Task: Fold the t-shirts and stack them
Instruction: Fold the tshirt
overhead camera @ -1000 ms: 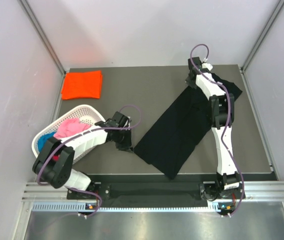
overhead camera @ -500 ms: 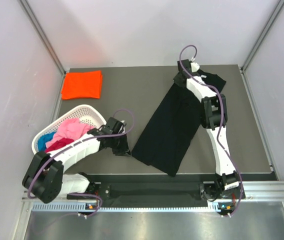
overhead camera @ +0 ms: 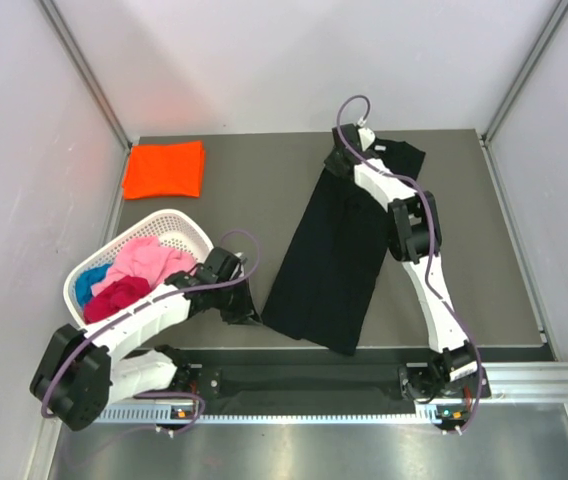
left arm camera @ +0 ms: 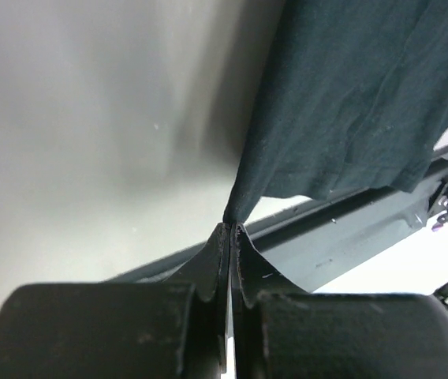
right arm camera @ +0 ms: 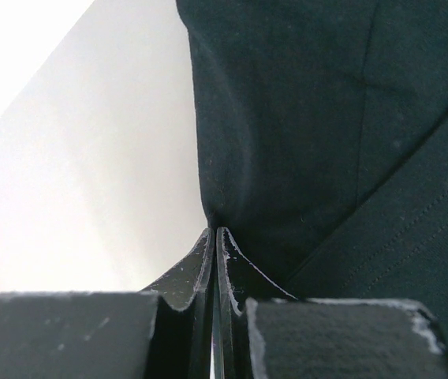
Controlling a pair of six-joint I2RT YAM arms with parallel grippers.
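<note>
A black t-shirt [overhead camera: 336,250] lies stretched in a long band from the table's far middle to its near edge. My left gripper [overhead camera: 247,312] is shut on its near left corner; the left wrist view shows the cloth [left arm camera: 350,95] pinched at the fingertips [left arm camera: 230,227]. My right gripper [overhead camera: 336,163] is shut on the far left corner; the right wrist view shows the black cloth [right arm camera: 311,134] pinched at its tips [right arm camera: 213,230]. A folded orange t-shirt [overhead camera: 165,169] lies at the far left. Pink [overhead camera: 149,259], magenta [overhead camera: 115,298] and blue [overhead camera: 88,281] shirts fill the basket.
The white lattice basket [overhead camera: 186,222] stands at the left, close beside my left arm. The metal rail [overhead camera: 314,380] runs along the near edge. Side walls and corner posts enclose the grey table [overhead camera: 254,190].
The right gripper has moved left with the black shirt's edge. The shirt has swung from a wide diagonal spread into a narrower, more upright band. The left gripper has also come nearer.
</note>
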